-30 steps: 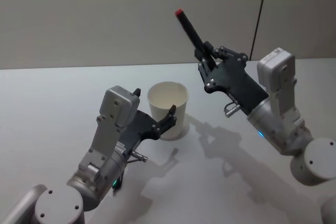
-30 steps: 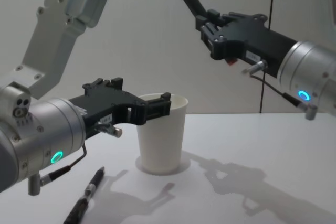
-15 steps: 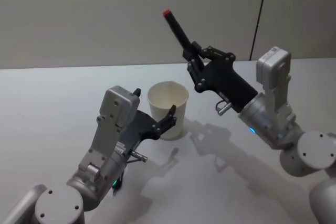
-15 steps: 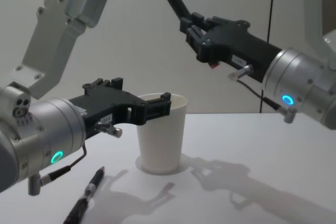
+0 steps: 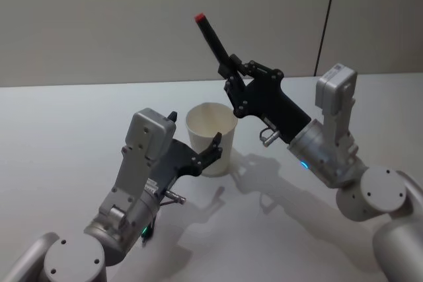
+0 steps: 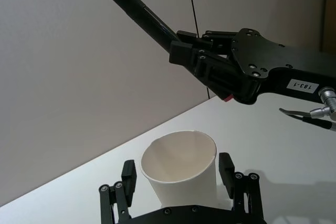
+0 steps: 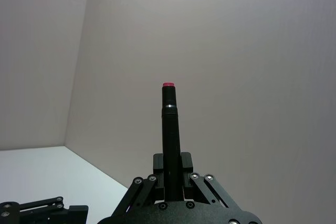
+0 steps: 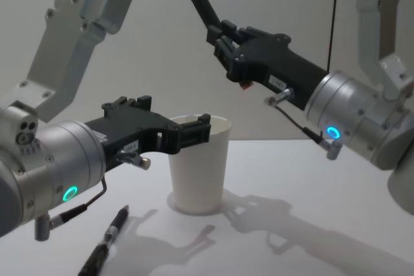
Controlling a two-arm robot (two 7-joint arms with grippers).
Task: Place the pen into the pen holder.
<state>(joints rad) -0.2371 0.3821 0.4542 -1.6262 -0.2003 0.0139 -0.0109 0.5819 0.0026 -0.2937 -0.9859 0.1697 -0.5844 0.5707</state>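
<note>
Grey wall (image 5: 99,18) backs a pale counter (image 5: 66,117). The black pen with a red end cap (image 5: 213,41) is held in the air, tilted, above and to the right of the plain white tapered pen holder (image 5: 211,138), which stands upright on the counter. The right pincer (image 5: 231,74) pinches the pen near its lower part. The left pincer (image 5: 195,130) is spread, with one finger just beside each side of the holder. A second dark pen (image 8: 107,244) lies on the counter.

Risk: a tilted release off-centre would likely strike the rim, so the pen bounces out or the light holder tips.
</note>
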